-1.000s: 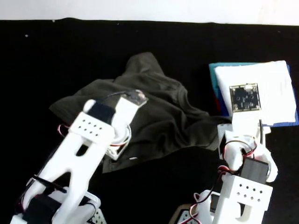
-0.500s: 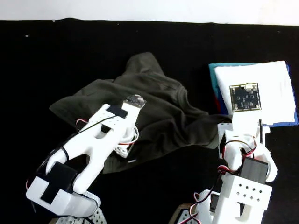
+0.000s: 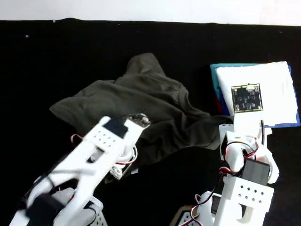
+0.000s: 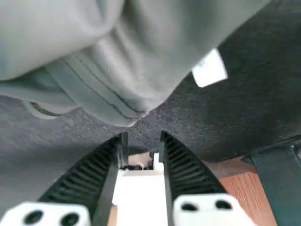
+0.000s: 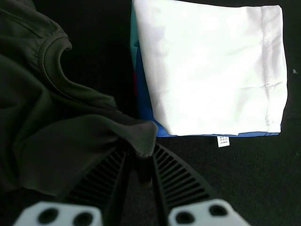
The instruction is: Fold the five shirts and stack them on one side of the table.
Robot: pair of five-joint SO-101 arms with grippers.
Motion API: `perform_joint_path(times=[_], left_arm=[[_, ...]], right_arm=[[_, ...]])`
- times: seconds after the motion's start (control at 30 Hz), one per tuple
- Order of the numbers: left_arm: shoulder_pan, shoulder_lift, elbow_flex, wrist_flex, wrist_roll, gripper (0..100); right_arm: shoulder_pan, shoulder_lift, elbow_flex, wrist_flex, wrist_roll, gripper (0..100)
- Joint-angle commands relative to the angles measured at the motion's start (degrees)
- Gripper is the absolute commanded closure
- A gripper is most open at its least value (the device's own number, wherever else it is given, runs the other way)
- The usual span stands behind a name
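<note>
A crumpled dark olive shirt (image 3: 150,106) lies mid-table on the black cloth. My left gripper (image 4: 142,136) is at the shirt's near hem (image 4: 127,110), slightly open, with the hem just beyond its tips and nothing between them. A small white label (image 4: 209,70) sticks out of the shirt beside it. My left arm (image 3: 101,141) hangs over the shirt's near-left part. My right gripper (image 5: 139,153) is shut on a corner of the dark shirt (image 5: 138,134), close to the folded stack. That stack (image 3: 261,92) has a white shirt (image 5: 211,66) on top, with blue, teal and red layers under it.
The stack sits at the table's right side, just ahead of the right arm (image 3: 247,155). Bare black cloth (image 3: 56,56) stretches left of and behind the shirt. In the left wrist view a wooden surface (image 4: 235,188) and a black base part (image 4: 277,160) are near the gripper.
My left arm has drawn back toward the near edge, off the middle of the shirt to its near hem. The right arm and the stack have not moved.
</note>
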Motion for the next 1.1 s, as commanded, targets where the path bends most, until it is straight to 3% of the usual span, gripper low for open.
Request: perform_joint_path(times=[0.0, 0.23, 0.6, 0.73, 0.87, 1.07], left_arm=[[-1.63, -5.49, 0.31, -1.67, 0.53, 88], [-6.55, 2.95, 0.22, -8.79, 0.35, 79], [-6.11, 17.36, 0.31, -12.84, 0.26, 82], [-5.05, 18.24, 0.31, -12.57, 0.26, 86], [-2.59, 18.33, 0.31, -12.75, 0.35, 100], [-2.59, 17.71, -0.22, -12.40, 0.44, 99]], right_arm=[[-0.66, 0.13, -3.21, -1.19, -0.53, 99.2], [-0.66, 0.04, -3.21, -1.19, -0.44, 99.2], [-0.75, 0.04, -3.21, -1.19, -0.53, 99.2], [-0.75, 0.04, -3.21, -1.19, -0.62, 99.2], [-0.75, 0.04, -3.03, -1.19, -0.70, 99.2], [-0.75, 0.04, -2.68, -1.01, -0.79, 99.2]])
